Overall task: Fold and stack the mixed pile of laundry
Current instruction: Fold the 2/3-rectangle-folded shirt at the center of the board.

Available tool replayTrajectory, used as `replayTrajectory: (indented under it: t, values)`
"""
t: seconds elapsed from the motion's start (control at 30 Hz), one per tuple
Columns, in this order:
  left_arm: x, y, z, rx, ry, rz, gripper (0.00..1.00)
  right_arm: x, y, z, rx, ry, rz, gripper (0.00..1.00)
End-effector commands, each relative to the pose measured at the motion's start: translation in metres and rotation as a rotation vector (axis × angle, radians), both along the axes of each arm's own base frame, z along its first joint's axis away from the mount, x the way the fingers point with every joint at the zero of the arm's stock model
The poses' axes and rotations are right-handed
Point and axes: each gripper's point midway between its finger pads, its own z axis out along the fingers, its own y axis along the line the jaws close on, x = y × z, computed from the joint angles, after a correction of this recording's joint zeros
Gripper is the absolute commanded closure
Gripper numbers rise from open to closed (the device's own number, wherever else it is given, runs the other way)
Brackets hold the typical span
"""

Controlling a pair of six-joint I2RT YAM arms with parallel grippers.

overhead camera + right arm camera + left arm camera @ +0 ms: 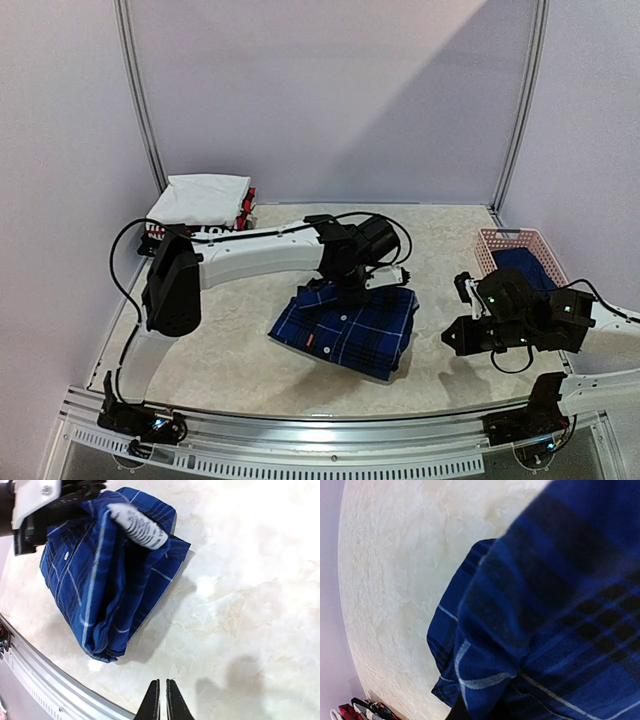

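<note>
The dark-blue plaid shirt [350, 330] lies folded into a thick rectangle at the middle of the table. My left gripper [352, 290] reaches down onto its far edge and is shut on the plaid cloth. In the left wrist view the shirt [545, 610] fills most of the frame and drapes over the dark fingers [459, 714]. My right gripper [163, 700] is shut and empty, hovering over bare table to the right of the shirt [100, 580]. It shows in the top view as the right gripper [452, 338]. Navy cloth [525, 268] lies in the basket.
A pink lattice basket [500, 240] stands at the right edge of the table. A stack of folded white and black garments [200, 200] sits in the back left corner. The metal rail [320, 440] runs along the table's near edge.
</note>
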Motion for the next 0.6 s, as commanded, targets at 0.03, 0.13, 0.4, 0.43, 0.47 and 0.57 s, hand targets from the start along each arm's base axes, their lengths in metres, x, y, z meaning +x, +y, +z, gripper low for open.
replayTrajectory:
  t: [0.03,0.13,0.4,0.43,0.47,0.57]
  values:
    - [0.025,0.001,-0.013,0.009,-0.046,0.032,0.91,0.001,-0.001,0.004,0.01,-0.014,-0.008,0.93]
    - [0.032,-0.003,-0.016,-0.012,-0.077,0.038,0.68,0.001,0.004,0.008,0.035,-0.019,0.004,0.93]
    - [0.052,0.003,0.034,-0.147,-0.192,0.153,0.4,0.004,0.031,0.02,0.118,-0.016,0.065,0.93]
    - [0.053,0.006,0.045,-0.179,-0.204,0.177,0.37,0.004,0.034,0.022,0.128,-0.016,0.072,0.93]
    - [0.054,0.01,0.057,-0.208,-0.221,0.201,0.34,0.005,0.038,0.023,0.136,-0.014,0.078,0.93]
    - [0.054,0.026,0.088,-0.284,-0.264,0.287,0.31,0.002,0.053,0.031,0.202,-0.007,0.126,0.93]
